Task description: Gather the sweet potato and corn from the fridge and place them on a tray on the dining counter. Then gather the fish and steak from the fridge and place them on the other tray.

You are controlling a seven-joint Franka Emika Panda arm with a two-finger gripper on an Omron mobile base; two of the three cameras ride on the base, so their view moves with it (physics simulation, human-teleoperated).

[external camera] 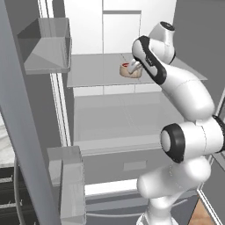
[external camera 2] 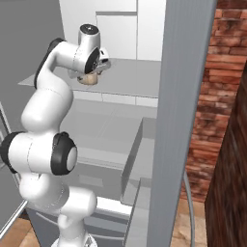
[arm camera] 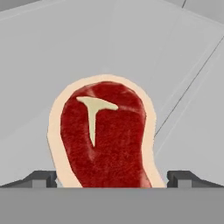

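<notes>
Spread hand (arm camera: 112,177) straddling steak (arm camera: 105,135) on grey fridge shelf (external camera: 94,70).

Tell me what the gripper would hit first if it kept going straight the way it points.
Most likely the steak, which lies between the open gripper's fingertips on the fridge shelf; exact depth is unclear.

The white arm (external camera: 184,132) reaches into the open fridge (external camera: 114,114) — its hand hangs just over the steak (external camera: 130,70), which lies on a grey shelf (external camera: 96,72); a door bin (external camera: 46,46) juts at upper left
</notes>
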